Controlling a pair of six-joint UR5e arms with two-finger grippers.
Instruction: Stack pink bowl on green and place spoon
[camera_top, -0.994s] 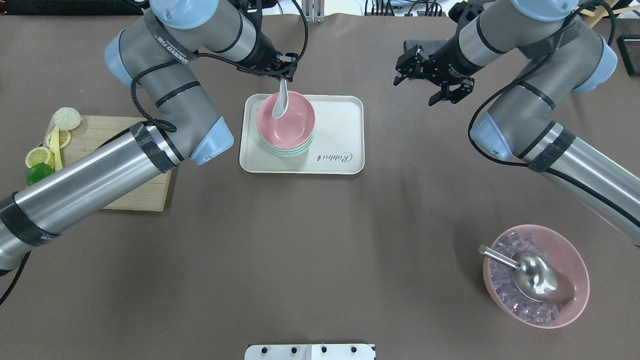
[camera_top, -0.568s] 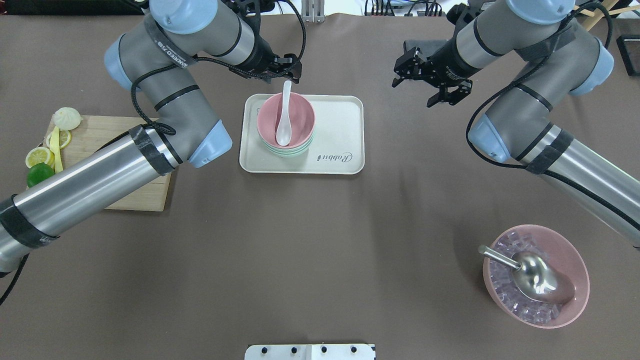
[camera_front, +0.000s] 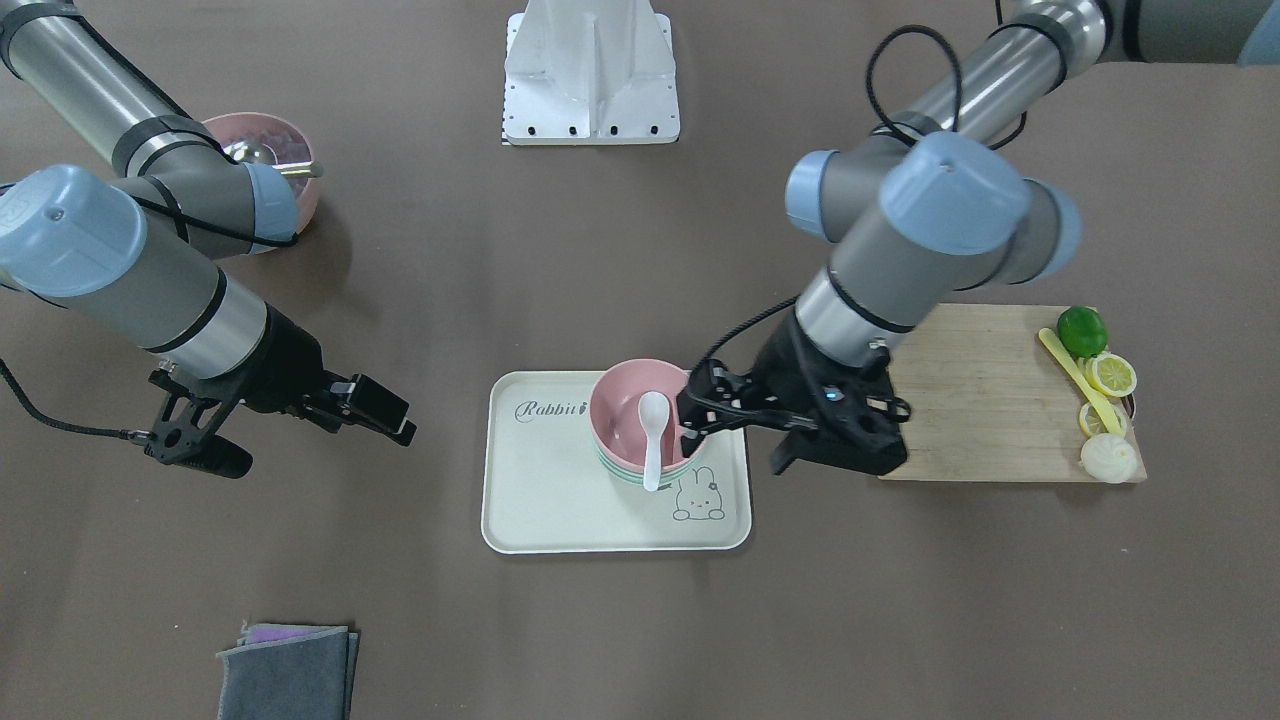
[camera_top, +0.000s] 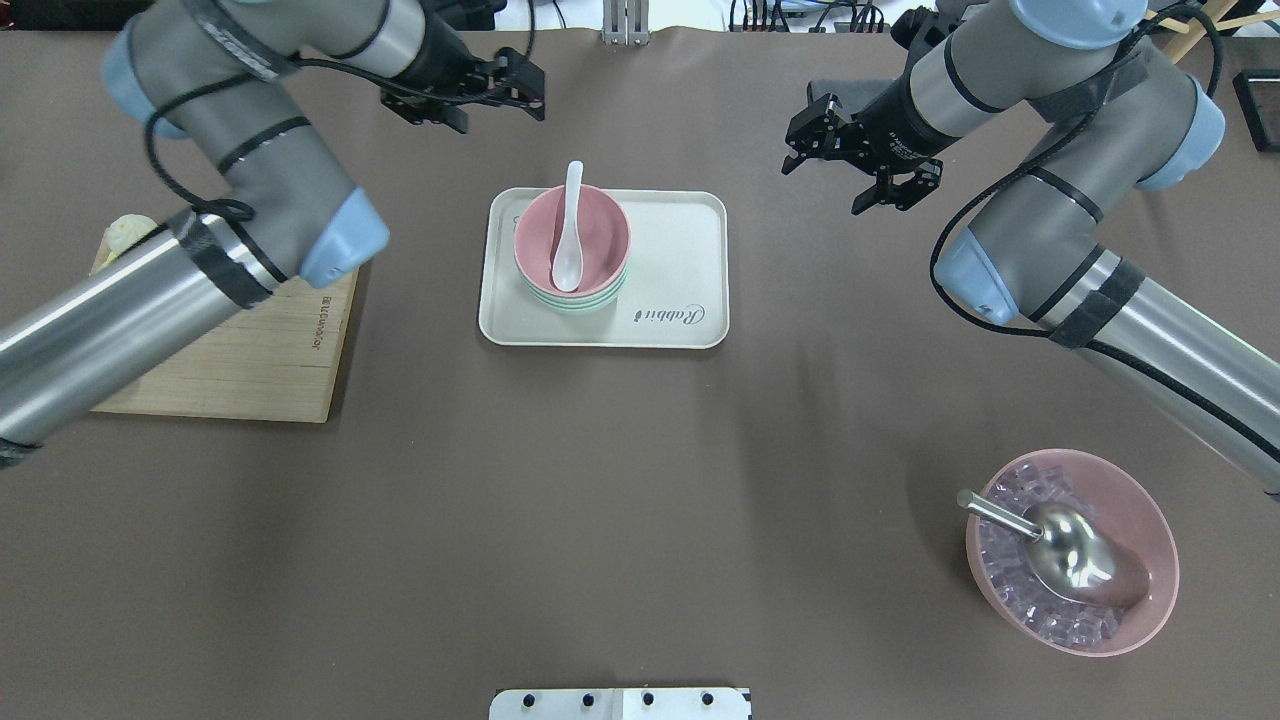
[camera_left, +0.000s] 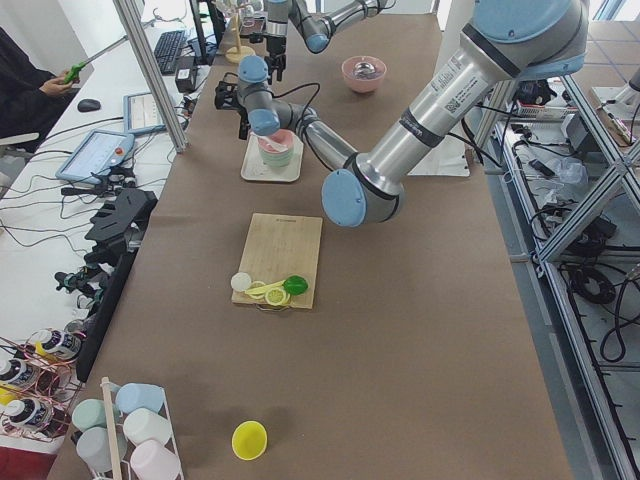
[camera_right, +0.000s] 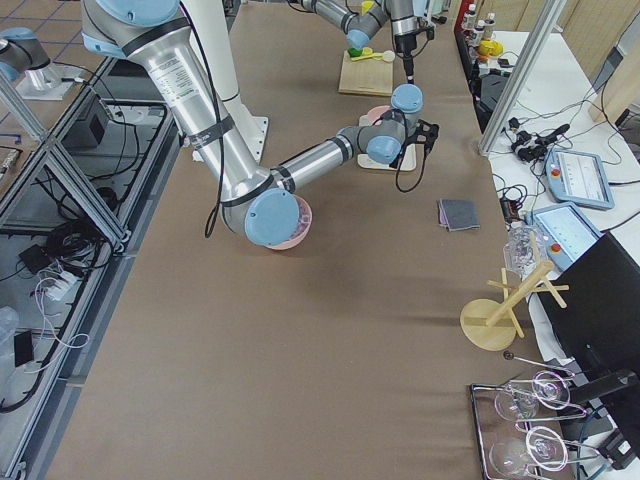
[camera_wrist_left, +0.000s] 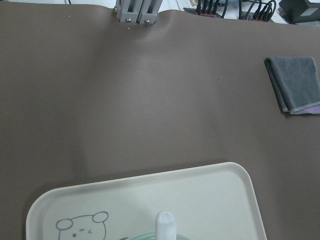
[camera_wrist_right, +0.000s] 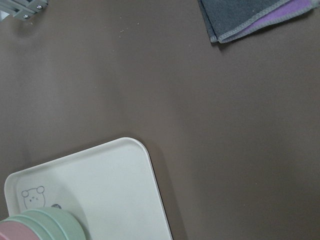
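The pink bowl sits stacked on the green bowl on the cream tray. The white spoon lies in the pink bowl with its handle over the far rim. It also shows in the front view, and its handle tip shows in the left wrist view. My left gripper is open and empty, behind and to the left of the tray. My right gripper is open and empty, off the tray's far right corner.
A large pink bowl of ice cubes with a metal scoop stands at the near right. A wooden board with lime and lemon pieces lies at the left. A grey cloth lies beyond the tray.
My left gripper opened and let the spoon drop into the pink bowl, then drew back and to the left, away from the tray. My right gripper barely moved.
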